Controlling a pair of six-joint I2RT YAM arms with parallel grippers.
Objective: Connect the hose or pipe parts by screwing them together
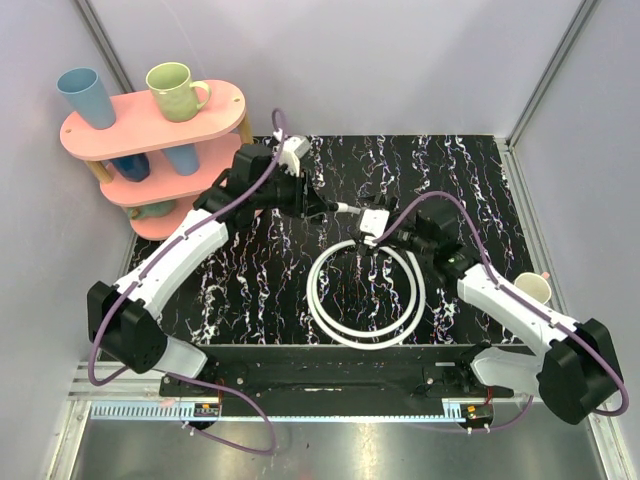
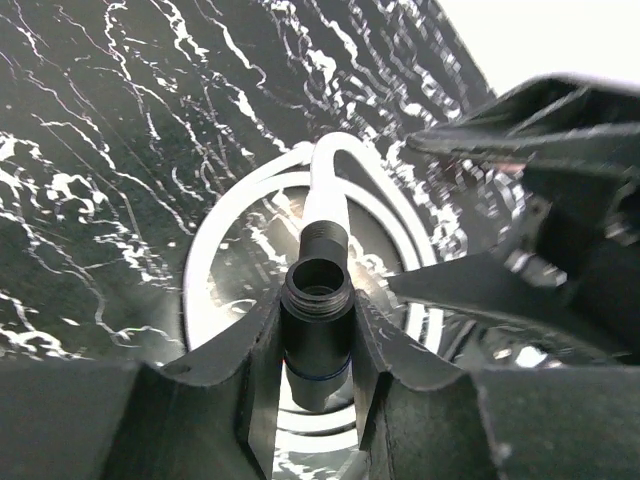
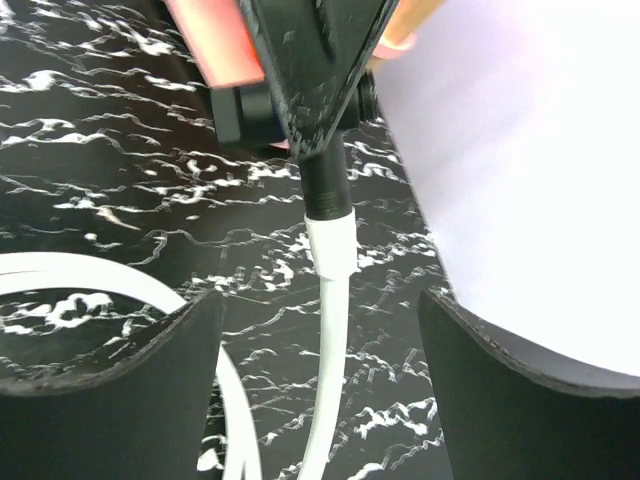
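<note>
Hose (image 1: 365, 340) lies in a loose white coil on the black marbled table (image 1: 250, 270), between the two arms. One end rises off the coil toward the middle of the table, where both claws meet.

The left claw (image 2: 318, 318) is clamped on a dark fitting (image 2: 317, 350), one finger on each side, with the fitting's open mouth pointing away from the wrist. Right at that mouth sits the hose's threaded end (image 2: 325, 240), in line with it. From where I stand I cannot tell whether the threads have caught.

The right claw (image 3: 320, 310) stands wide open. Its fingers (image 3: 120, 390) sit either side of the hose just behind that joint, and neither one touches it.

Off in the far left corner is a pink shelf (image 1: 130, 125) with a blue cup (image 1: 82, 95) and a green cup (image 1: 178, 90) on top, and more cups on the tiers below. Another pale cup (image 1: 530, 288) sits by the right arm, near the table's right edge.
</note>
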